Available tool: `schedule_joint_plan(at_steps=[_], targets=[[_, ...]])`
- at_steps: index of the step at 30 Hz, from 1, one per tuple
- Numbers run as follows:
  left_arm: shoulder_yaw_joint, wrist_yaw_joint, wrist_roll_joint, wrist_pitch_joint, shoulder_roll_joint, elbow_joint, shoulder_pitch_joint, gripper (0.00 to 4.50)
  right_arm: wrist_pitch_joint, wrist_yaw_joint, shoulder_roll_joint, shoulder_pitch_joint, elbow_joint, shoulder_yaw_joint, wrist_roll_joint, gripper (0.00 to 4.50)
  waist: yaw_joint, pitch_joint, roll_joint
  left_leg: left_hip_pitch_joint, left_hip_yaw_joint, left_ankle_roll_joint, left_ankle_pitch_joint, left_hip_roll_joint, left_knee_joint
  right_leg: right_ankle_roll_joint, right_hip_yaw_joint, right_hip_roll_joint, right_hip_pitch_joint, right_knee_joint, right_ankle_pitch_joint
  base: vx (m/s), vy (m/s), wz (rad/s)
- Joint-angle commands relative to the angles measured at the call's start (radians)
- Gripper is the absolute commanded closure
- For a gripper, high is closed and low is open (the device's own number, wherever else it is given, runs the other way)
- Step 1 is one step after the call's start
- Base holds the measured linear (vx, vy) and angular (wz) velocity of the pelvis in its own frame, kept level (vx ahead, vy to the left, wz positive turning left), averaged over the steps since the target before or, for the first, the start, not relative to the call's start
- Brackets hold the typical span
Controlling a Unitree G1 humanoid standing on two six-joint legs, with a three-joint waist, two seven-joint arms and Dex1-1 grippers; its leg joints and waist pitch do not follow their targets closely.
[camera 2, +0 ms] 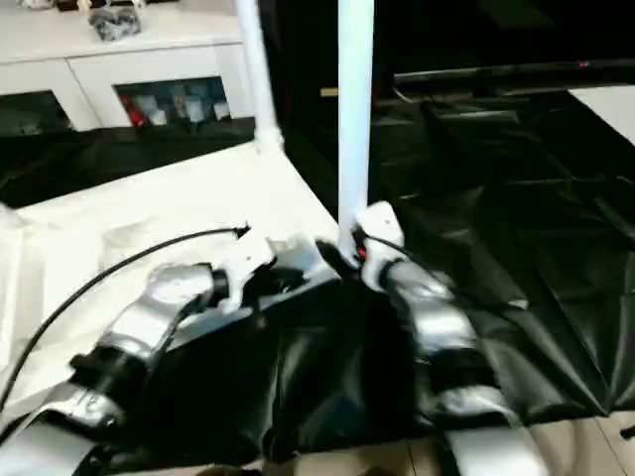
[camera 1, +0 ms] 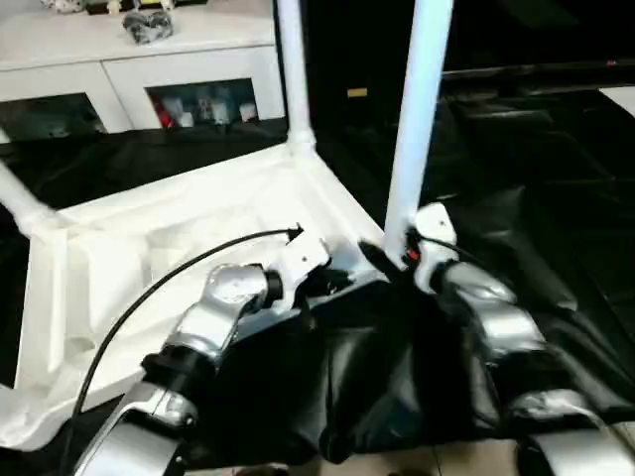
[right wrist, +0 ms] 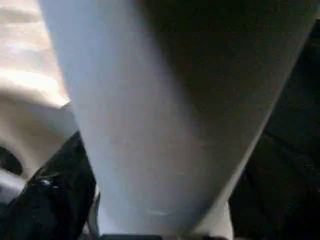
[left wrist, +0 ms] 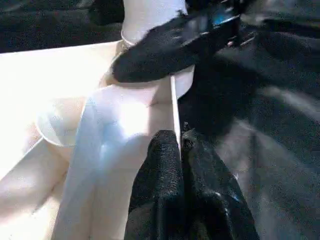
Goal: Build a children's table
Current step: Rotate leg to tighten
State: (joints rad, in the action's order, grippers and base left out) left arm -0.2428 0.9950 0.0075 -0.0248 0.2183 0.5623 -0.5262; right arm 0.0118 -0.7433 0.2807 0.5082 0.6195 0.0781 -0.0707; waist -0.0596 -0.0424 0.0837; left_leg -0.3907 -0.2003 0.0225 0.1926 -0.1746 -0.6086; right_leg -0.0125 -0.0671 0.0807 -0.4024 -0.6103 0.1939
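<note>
Nearest the camera, the robot's two silver forearms reach forward over a black sheet (camera 1: 556, 248) that covers the work surface. A black cable (camera 1: 149, 297) arcs along the left forearm.

The left gripper (left wrist: 181, 145) sits at the near right edge of the upturned white tabletop (camera 1: 129, 248), its two black fingers (left wrist: 160, 190) pressed together with the tabletop's thin rim wall pinched between their tips, as the left wrist view shows.

Just to the right of it, the right gripper (camera 1: 397, 260) is at the foot of a white leg (camera 1: 417, 109) that stands upright in the tabletop's near right corner socket. One black finger (left wrist: 165, 55) of this gripper lies across the base of that leg in the left wrist view; the right wrist view has the leg's tube very close in front. Whether its fingers clamp the leg or stand spread around it, I cannot tell.

The tabletop lies underside up on the sheet, ribs and recesses showing. Farther back, a second leg (camera 1: 291, 69) stands upright in the far right corner socket, and a third leg (camera 1: 22, 203) rises at a tilt from the far left corner.

Beyond the table stands a white cabinet (camera 1: 129, 59) with glass doors, small objects on top and coloured items inside. No writing or brand can be read anywhere.
</note>
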Motion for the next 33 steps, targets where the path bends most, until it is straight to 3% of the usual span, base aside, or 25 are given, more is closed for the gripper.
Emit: schedule_joint_plan(at_steps=[1,10,16,22,27,33], targets=[[0.002,0.051,-0.042,0.036,0.002,-0.069,-0.014,4.50,0.009,-0.071,0.006,-0.007,-0.042,0.033,-0.008,0.03,-0.001,0.065,-0.014,0.018,0.027,-0.112,0.148,-0.061,0.065,-0.254,0.042,0.071,0.051,0.066,0.098,0.000,0.000,0.00],[-0.001,0.146,-0.077,0.013,0.065,-0.124,0.024,4.50,0.069,-0.381,0.117,-0.066,-0.186,0.112,-0.077,0.03,-0.007,0.065,-0.017,0.016,0.030,-0.114,0.148,-0.064,0.066,-0.251,0.044,0.072,0.050,0.065,0.118,0.000,0.000,0.00],[-0.001,0.173,-0.092,-0.003,0.083,-0.150,0.044,4.50,0.095,-0.407,0.123,-0.063,-0.192,0.113,-0.084,0.03,-0.007,0.065,-0.021,0.016,0.030,-0.109,0.136,-0.063,0.066,-0.249,0.043,0.072,0.050,0.065,0.127,0.000,0.000,0.00],[-0.006,0.212,-0.105,-0.014,0.113,-0.177,0.065,4.50,0.136,-0.475,0.148,-0.072,-0.213,0.127,-0.105,0.56,-0.009,0.065,-0.021,0.017,0.029,-0.116,0.128,-0.063,0.065,-0.249,0.043,0.071,0.048,0.064,0.120,0.000,0.000,0.00],[-0.011,0.231,-0.106,-0.022,0.124,-0.188,0.071,4.50,0.155,-0.503,0.156,-0.079,-0.222,0.130,-0.116,0.99,-0.012,0.064,-0.019,0.020,0.029,-0.096,0.149,-0.063,0.066,-0.243,0.045,0.072,0.046,0.068,0.155,0.000,0.000,0.00],[-0.014,0.235,-0.107,-0.032,0.127,-0.201,0.076,4.50,0.169,-0.513,0.160,-0.086,-0.234,0.133,-0.118,1.50,-0.022,0.068,-0.022,0.020,0.029,-0.104,0.112,-0.064,0.063,-0.242,0.045,0.071,0.047,0.062,0.121,0.000,0.000,0.00]])
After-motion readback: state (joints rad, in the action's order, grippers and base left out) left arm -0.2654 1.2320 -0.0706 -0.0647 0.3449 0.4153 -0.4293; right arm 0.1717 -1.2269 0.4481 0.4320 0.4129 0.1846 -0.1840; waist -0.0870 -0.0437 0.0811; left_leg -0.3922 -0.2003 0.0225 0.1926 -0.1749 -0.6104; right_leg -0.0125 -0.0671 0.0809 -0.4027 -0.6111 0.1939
